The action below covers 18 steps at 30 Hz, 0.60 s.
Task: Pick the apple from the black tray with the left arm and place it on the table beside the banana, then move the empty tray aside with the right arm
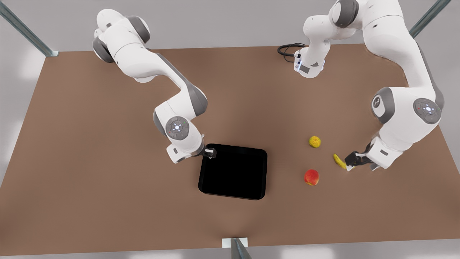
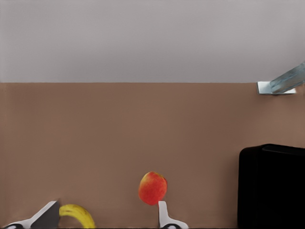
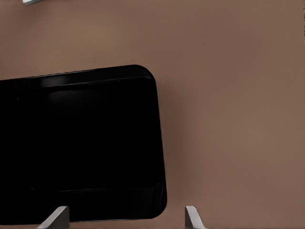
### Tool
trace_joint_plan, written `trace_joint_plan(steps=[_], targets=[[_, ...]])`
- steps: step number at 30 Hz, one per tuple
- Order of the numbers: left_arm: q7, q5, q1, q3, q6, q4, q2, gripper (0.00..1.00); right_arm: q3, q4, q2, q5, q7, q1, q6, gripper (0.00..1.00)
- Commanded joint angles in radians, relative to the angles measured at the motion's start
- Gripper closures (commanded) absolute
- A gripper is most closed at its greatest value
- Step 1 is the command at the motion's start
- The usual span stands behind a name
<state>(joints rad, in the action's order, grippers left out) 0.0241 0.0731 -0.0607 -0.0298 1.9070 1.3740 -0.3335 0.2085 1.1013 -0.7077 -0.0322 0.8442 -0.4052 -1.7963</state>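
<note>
Black tray [image 1: 233,172] sits empty; your right gripper [image 1: 210,153] is spread open at its corner, rim just ahead of the fingertips. Apple [image 1: 311,177] rests on the table [image 1: 107,201] near the banana [image 1: 339,160], where the left gripper [image 1: 350,162] hangs open.

My front camera hangs high above the table [image 1: 107,201], looking almost straight down on both arms and the whole top. My left wrist camera rides low by the banana [image 2: 78,214], looking down at a slant over the table, with the apple [image 2: 152,188] ahead and the tray [image 2: 274,186] at the right edge. My right wrist camera sits close over the tray's corner [image 3: 143,143], tilted down; all three share the tray [image 1: 233,172].
</note>
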Motion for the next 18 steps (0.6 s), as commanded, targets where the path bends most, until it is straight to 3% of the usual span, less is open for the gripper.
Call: trace_joint_plan(steps=[1, 4, 18], targets=[[-0.153, 0.05, 0.032, 0.004, -0.148, 0.166, 0.143, 0.0, 0.0, 0.003, -0.022, -0.029, 0.311, 0.0, -0.052, 0.06], [-0.11, 0.042, 0.025, 0.007, -0.146, 0.151, 0.114, 0.0, -0.003, 0.017, -0.042, -0.029, 0.227, 0.005, -0.057, 0.0], [-0.11, 0.04, 0.024, 0.008, -0.155, 0.155, 0.116, 0.0, -0.001, 0.025, -0.196, -0.023, -0.043, 0.016, -0.132, 0.0]])
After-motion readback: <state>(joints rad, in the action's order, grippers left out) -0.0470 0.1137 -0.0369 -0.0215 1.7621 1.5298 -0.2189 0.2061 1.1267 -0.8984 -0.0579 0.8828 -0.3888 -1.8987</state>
